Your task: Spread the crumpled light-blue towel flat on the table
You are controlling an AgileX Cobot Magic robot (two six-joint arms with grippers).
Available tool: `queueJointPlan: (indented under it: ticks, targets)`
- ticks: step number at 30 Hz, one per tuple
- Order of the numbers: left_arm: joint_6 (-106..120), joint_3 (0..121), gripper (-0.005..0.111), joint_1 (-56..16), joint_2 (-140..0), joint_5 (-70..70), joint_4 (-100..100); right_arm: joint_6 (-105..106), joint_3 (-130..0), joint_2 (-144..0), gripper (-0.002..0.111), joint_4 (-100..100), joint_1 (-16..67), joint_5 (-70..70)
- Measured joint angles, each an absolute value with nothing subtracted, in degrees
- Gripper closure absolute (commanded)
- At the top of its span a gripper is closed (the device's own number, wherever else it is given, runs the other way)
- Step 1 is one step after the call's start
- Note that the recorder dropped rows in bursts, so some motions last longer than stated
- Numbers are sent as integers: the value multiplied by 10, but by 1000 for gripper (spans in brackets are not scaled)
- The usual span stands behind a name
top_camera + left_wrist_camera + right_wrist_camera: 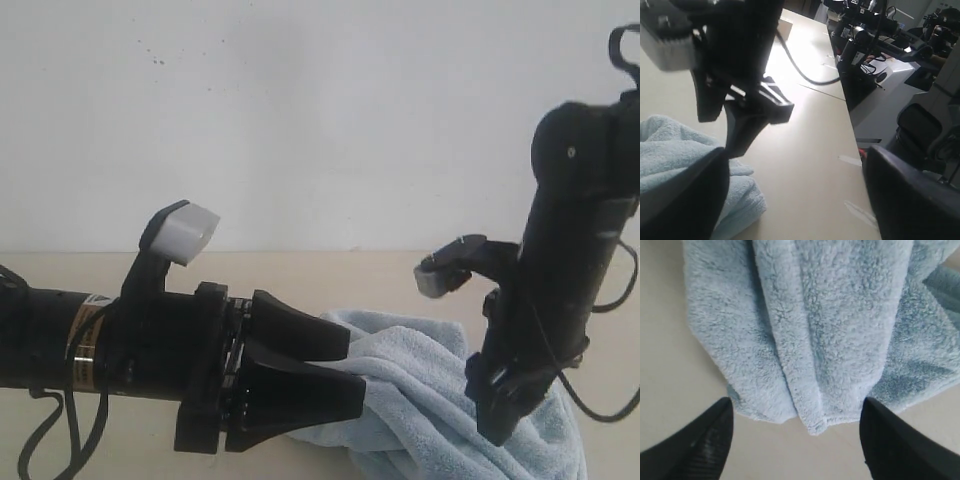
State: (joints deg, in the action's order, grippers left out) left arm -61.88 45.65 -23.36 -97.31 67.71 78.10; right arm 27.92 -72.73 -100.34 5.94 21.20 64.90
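Zero real progress on the flattening, far as I can tell. The large pale blue-grey fluffy terry towel (420,390) sits on the wide pale beige matte tabletop (330,275) in a rumpled heap, with thick folds lying over each other. The left gripper (357,365) hovers beside the heap, jaws wide apart, tips right at the cloth but pinching nothing. The right gripper (796,407) hangs over the other side, jaws spread too and nothing held. So all the spreading is left, I'd say: find a hem or corners, then pull them apart.
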Motion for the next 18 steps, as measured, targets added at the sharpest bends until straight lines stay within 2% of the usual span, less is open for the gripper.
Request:
queueJointPlan:
  ticks: [9,18]
  targets:
    - [-618,457,34,-234,-971,664,768,295,-597,-1003,41,34,212,488]
    - [-618,457,34,-234,-971,663,767,295,-580,-1003,41,6,212,521]
